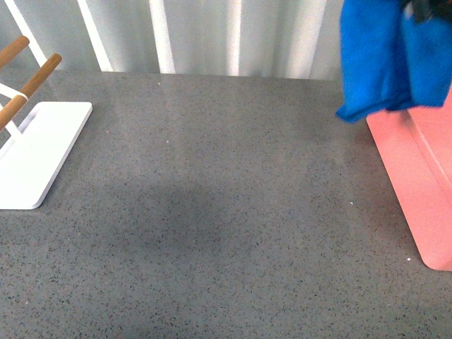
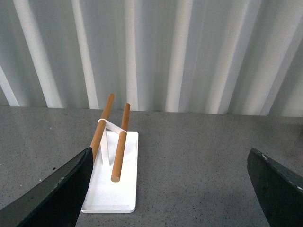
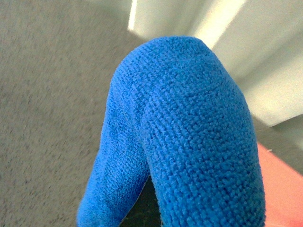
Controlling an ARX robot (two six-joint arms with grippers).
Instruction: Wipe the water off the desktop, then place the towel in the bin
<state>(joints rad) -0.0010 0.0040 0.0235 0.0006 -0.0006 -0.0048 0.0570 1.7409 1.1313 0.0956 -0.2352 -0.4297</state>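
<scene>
Hanging above bin [image 1: 417, 183] far corner, clear of tabletop [image 1: 212, 212]: towel [image 1: 381, 56], bunched, gripped by R pincer [image 1: 422, 7]. L pincer [image 2: 169, 161] spread wide, empty, facing white rack [image 2: 113, 194] w/ wooden rods.

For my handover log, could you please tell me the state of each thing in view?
towel: lifted, hanging by the bin's edge
bin: open-topped, towel not inside
desktop: no puddle visible
rack: upright, rods bare
left gripper: open, empty
right gripper: holding towel, mostly hidden
</scene>
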